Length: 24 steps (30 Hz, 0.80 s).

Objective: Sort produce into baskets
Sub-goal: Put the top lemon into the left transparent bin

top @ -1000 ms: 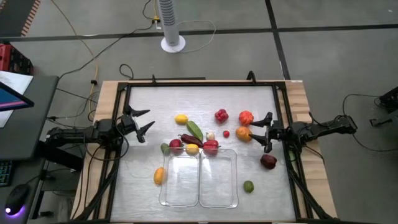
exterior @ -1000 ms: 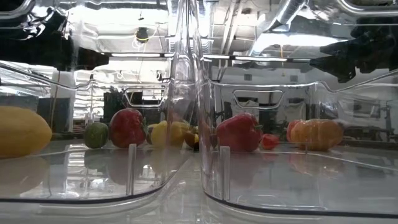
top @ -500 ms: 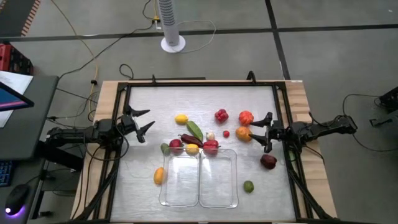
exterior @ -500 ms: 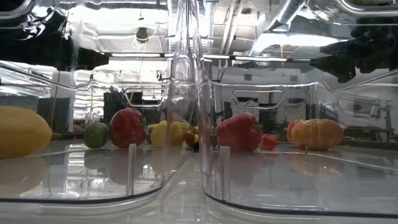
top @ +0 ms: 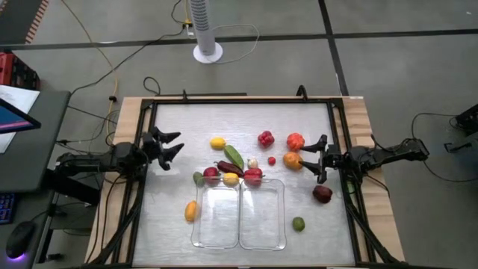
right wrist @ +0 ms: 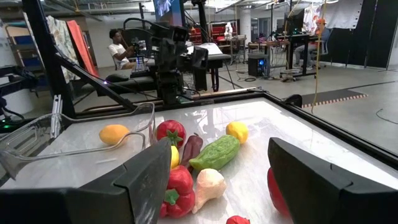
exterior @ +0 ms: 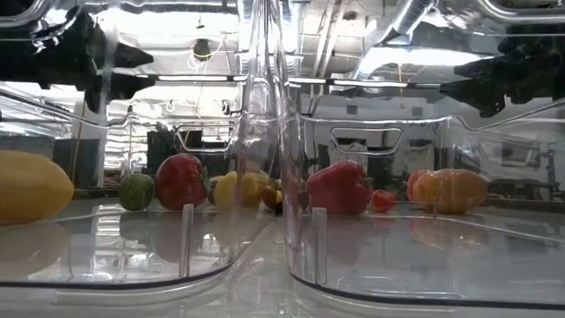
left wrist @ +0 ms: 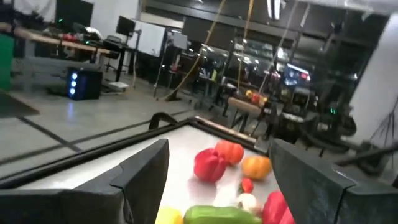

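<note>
The produce lies in a cluster at the table's middle: a yellow lemon [top: 217, 143], a green cucumber [top: 233, 155], red peppers [top: 265, 138] [top: 253, 176], an orange-red tomato [top: 296, 140], an orange [top: 292, 160] and a maroon eggplant [top: 228, 167]. Two clear baskets [top: 196, 224] [top: 284, 217] stand side by side at the near middle, nothing in them. My left gripper [top: 174, 143] is open and empty at the left, facing the cluster. My right gripper [top: 317, 158] is open and empty, just right of the orange.
An orange-yellow fruit [top: 191, 211] lies left of the baskets. A maroon fruit [top: 322, 194] and a green lime [top: 298, 223] lie to their right. A black frame [top: 239, 100] rims the table. The strip along the table's far edge holds nothing.
My left gripper has risen a little and drawn slightly toward the table's left edge; its dark shape now shows at the upper left of the low view. The produce and baskets have stayed in place.
</note>
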{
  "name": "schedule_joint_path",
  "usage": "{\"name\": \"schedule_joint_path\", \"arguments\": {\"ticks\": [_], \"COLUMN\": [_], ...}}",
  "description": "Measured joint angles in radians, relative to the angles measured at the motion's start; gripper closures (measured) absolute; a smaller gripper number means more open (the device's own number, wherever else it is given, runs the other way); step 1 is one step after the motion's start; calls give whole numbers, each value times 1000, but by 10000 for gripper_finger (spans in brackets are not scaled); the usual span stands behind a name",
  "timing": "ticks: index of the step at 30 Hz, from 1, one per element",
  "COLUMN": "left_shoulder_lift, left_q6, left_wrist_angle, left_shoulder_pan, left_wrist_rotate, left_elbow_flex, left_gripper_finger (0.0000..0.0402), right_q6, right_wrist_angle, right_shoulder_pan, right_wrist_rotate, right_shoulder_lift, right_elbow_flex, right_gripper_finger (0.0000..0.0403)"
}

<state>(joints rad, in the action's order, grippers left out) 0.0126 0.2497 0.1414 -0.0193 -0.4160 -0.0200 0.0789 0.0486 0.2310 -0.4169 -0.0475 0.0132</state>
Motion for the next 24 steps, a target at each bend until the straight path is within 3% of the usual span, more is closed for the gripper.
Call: {"name": "schedule_joint_path", "arguments": {"ticks": [15,20,24], "left_shoulder_lift": [0,0,0], "left_q6": [130,78,19], "left_wrist_angle": [7,14,47], "left_shoulder_pan": [0,0,0], "left_wrist_rotate": [-62,-65,-163], "left_elbow_flex": [0,0,0], "left_gripper_finger": [136,136,136], "right_q6": [0,0,0], "right_wrist_angle": [0,0,0], "right_shoulder_pan": [0,0,0], "right_wrist_rotate": [0,0,0], "right_shoulder_lift": [0,0,0], "right_elbow_flex": [0,0,0], "right_gripper_finger": [106,106,106]}}
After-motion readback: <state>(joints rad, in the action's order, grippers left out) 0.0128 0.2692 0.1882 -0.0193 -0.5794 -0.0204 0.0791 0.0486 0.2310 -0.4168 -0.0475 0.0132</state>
